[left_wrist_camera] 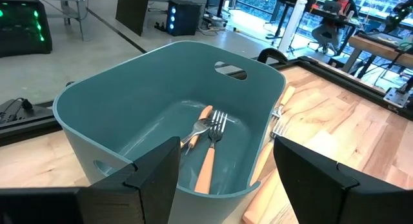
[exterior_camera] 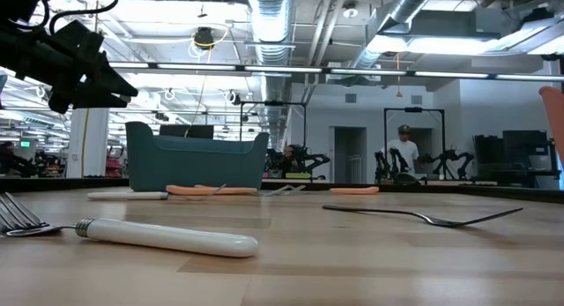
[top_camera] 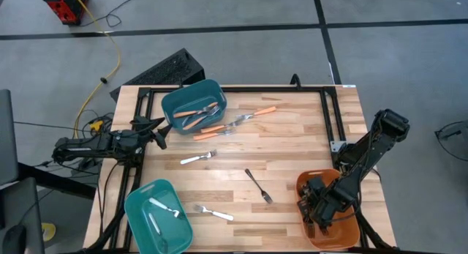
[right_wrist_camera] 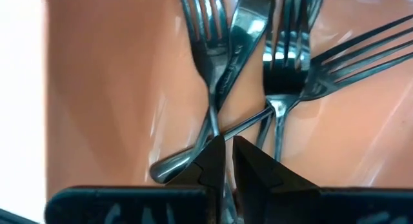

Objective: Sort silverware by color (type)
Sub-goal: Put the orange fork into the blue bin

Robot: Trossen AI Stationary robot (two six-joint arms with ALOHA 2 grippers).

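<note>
My right gripper (top_camera: pixel 320 210) points down into the orange bin (top_camera: pixel 345 236) at the near right, where several black forks (right_wrist_camera: pixel 284 62) lie crossed on the floor. Its fingers stand almost together (right_wrist_camera: pixel 227 161) on one black fork (right_wrist_camera: pixel 205 69). My left gripper (left_wrist_camera: pixel 226 185) waits open at the table's left edge, facing the far teal bin (left_wrist_camera: pixel 129 121), which holds orange-handled forks (left_wrist_camera: pixel 208 153). More silverware lies flat on the table: orange-handled forks (top_camera: pixel 256 113), white forks (top_camera: pixel 197 159) (top_camera: pixel 213 212) and a black fork (top_camera: pixel 257 185). My right gripper comes from above, pointing down, and its two fingers close on the handle (right_wrist_camera: pixel 215 135) of a black fork, toward the handle's free end. The fingertips (right_wrist_camera: pixel 210 158) hide the exact place of contact. The fork's tines point away from the fingers, and it lies among the other forks in the bin.
A second teal bin (top_camera: pixel 139 225) at the near left holds a white fork (top_camera: pixel 167 208). Black frame rails (top_camera: pixel 333 118) run along the table's far and side edges. A person stands in the room beyond the table.
</note>
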